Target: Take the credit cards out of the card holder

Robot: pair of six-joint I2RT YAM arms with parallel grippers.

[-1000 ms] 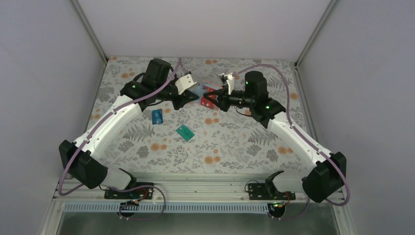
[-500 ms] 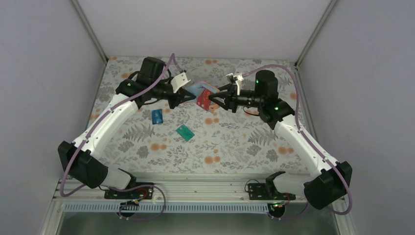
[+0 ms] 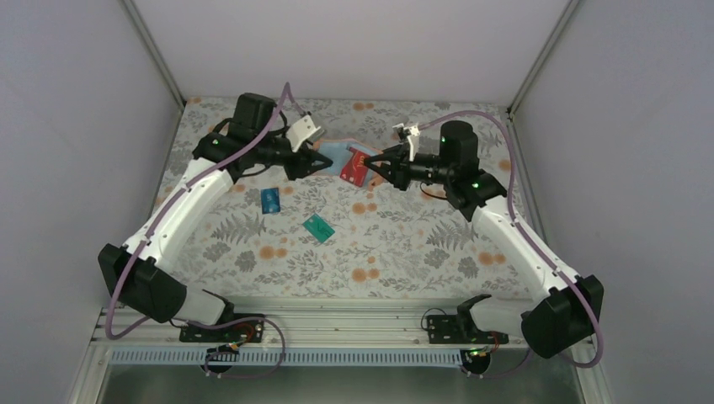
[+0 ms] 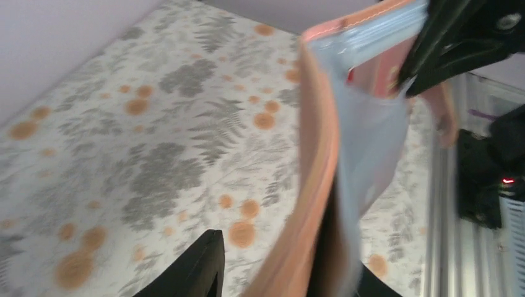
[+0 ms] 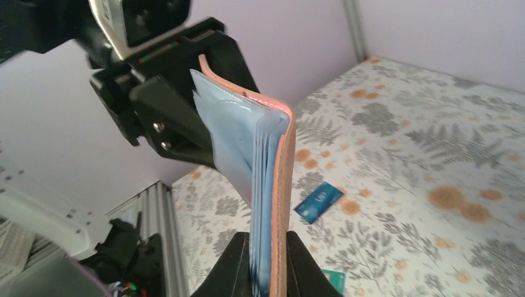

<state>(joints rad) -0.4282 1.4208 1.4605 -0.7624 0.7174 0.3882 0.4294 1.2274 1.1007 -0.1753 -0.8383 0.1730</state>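
With two cards, blue (image 3: 269, 200) and teal (image 3: 318, 227), already on the table below, my right pincer (image 3: 371, 163) clamps the holder (image 3: 347, 159) while my left pincer (image 3: 325, 159), opening, lets go of its other end.

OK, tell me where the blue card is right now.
In the top view the blue card lies flat on the table's left half, just below the left gripper, with the green card to its lower right.

Enclosure interior — plain pale lavender walls (image 3: 76, 126) joined by aluminium corner posts (image 3: 151, 46). Beneath the end effectors lies a fern-and-orange-flower patterned tabletop (image 3: 404, 244), evenly lit.
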